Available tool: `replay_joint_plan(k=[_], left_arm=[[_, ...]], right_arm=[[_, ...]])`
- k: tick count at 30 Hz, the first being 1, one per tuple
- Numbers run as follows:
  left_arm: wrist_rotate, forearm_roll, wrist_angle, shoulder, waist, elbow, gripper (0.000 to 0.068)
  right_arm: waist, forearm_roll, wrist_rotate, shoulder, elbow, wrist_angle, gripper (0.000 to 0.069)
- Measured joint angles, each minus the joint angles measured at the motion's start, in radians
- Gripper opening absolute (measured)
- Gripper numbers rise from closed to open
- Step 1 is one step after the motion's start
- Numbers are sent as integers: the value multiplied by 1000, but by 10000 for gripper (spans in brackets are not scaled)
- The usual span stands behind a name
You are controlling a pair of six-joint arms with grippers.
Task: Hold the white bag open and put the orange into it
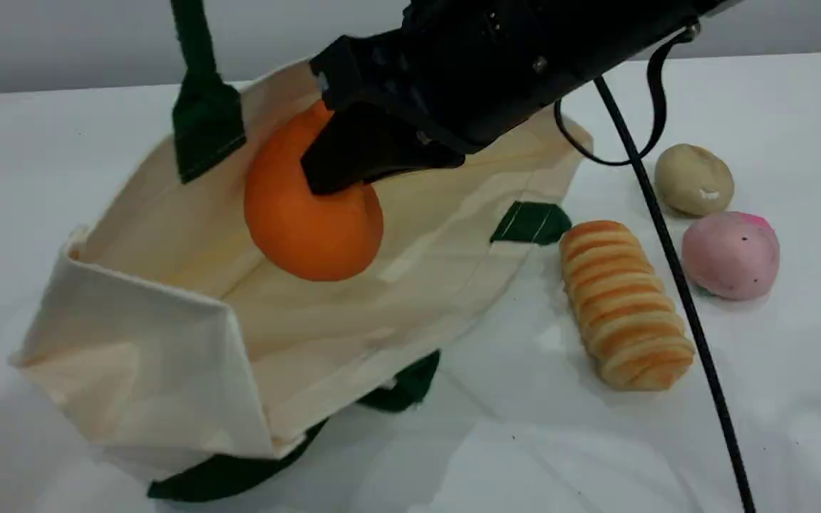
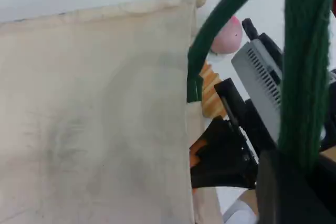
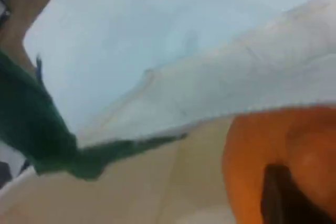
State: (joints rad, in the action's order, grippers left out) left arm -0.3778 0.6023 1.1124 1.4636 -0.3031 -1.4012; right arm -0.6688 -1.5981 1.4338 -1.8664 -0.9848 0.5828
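The white bag (image 1: 168,342) lies on the table with its mouth gaping. One green handle (image 1: 200,107) is pulled straight up out of the scene view's top edge. In the left wrist view that handle (image 2: 302,77) runs down into my left gripper (image 2: 289,192), which is shut on it. The orange (image 1: 303,228) hangs inside the bag's mouth, just above the lower cloth wall, with my right gripper (image 1: 339,171) shut on it from above. The right wrist view shows the orange (image 3: 273,140) against a dark fingertip (image 3: 281,192), with the bag's cloth (image 3: 252,87) behind it.
To the right of the bag lie a ridged bread loaf (image 1: 624,306), a pink round fruit (image 1: 731,253) and a beige lump (image 1: 693,178). A black cable (image 1: 681,285) slants down across that side. The bag's other green handle (image 1: 239,470) lies under its near edge.
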Motion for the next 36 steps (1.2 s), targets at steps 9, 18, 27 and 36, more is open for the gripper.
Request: replay_joint_plan(k=[9,18,27,36], left_arm=[[0,1,-3,0,0,0,74],[0,0,-1,0,0,0,74],[1,1,-3,0,0,0,74],[-3,-1,-14,0,0,0,74]], right_arm=[[-11,-46,73,0,0,-6,103],[-10,-64,102,2,-1,-6,465],[-7,39,62,41,0,-106,500],[121,342,-215,55,1,-69,500]])
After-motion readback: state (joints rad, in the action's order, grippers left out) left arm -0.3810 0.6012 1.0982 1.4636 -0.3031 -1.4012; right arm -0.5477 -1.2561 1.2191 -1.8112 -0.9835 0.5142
